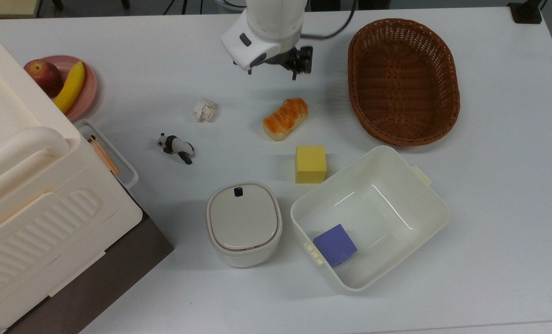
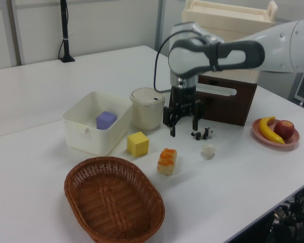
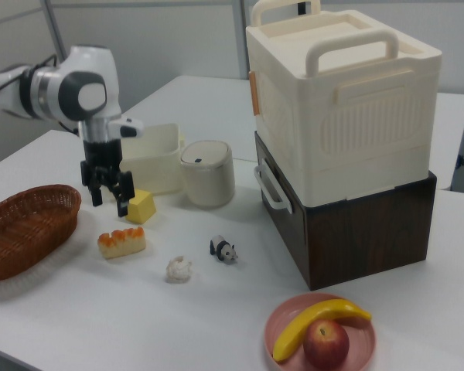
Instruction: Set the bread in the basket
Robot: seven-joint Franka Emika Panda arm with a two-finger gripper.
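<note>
White rounded arm links point(image 2: 289, 43), dark grey joint band above pincer; black cable point(image 2: 157, 71) looping beside wrist; black two-finger pincer point(image 2: 184, 129), slim fingers point(image 3: 121, 205) below boxy black body.

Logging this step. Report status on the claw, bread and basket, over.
Claw open, empty, above the table near the bread. Bread lying on the table, untouched. Basket empty. Yellow cube beside bread, not blocking.
</note>
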